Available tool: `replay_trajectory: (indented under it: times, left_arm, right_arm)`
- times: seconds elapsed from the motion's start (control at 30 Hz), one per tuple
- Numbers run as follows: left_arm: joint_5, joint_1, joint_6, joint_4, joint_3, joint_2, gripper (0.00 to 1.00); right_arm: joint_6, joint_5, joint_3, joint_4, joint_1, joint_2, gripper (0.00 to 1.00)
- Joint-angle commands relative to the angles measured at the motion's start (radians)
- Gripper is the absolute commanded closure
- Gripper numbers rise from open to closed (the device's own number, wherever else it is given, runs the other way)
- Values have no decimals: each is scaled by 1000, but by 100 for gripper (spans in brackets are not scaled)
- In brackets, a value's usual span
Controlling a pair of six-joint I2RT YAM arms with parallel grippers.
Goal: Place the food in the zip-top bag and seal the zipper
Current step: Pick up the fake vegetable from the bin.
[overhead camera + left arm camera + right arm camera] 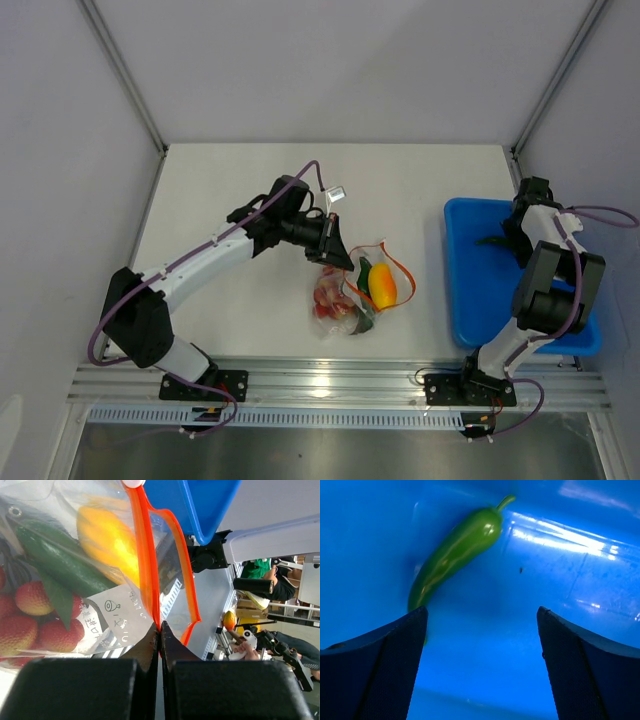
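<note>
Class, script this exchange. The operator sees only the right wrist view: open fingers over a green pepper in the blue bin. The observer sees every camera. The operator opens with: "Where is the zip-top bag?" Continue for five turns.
Observer: The zip-top bag lies on the table, to the left of the blue bin.
Operator: What is in it?
Observer: Red fruits, a yellow-orange pepper and a second green pepper show through the plastic.
Operator: Is it sealed?
Observer: No. The left fingers are shut on the zipper, and beyond them its two strips gape apart.
</note>
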Motion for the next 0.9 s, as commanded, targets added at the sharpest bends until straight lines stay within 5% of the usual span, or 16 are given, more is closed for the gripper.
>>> replay_trajectory:
  times: [0.0, 0.57, 0.87]
  left_arm:
    - [45, 11, 34, 42, 18, -32, 99]
    - [85, 19, 31, 55, 40, 8, 99]
    - [91, 36, 34, 42, 49, 23, 99]
  right_arm:
    - [48, 82, 7, 59, -12, 21, 9]
    - [108, 161, 96, 84, -29, 178, 2]
    - [71, 178, 115, 20, -28, 241, 9]
